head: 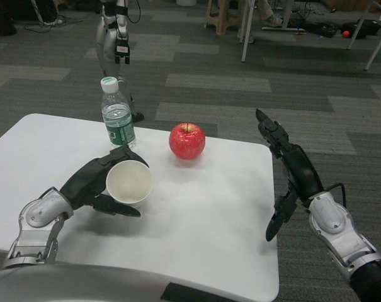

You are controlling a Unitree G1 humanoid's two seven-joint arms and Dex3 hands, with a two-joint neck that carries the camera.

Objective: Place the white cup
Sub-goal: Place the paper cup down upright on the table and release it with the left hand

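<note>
The room is big, with a grey striped carpet, and chair and table legs stand far at the back. Near me is a white table (45, 157). The robot's left hand (96, 182) holds the white cup (129, 182) over the table's middle, tipped so its mouth faces up toward us. The fingers wrap around the cup's side, one on top and one below, I think so it will not slip before it is set down. The cup looks empty inside. I cannot tell if its bottom touches the table yet.

Behind the cup stands a water bottle (118, 116) with a white cap on and a green label. It looks mostly clear, so it may hold water. A red apple (187, 141) sits just beside it.

The right hand (290, 170) waits past the table's right edge, holding nothing, fingers spread and straight.
</note>
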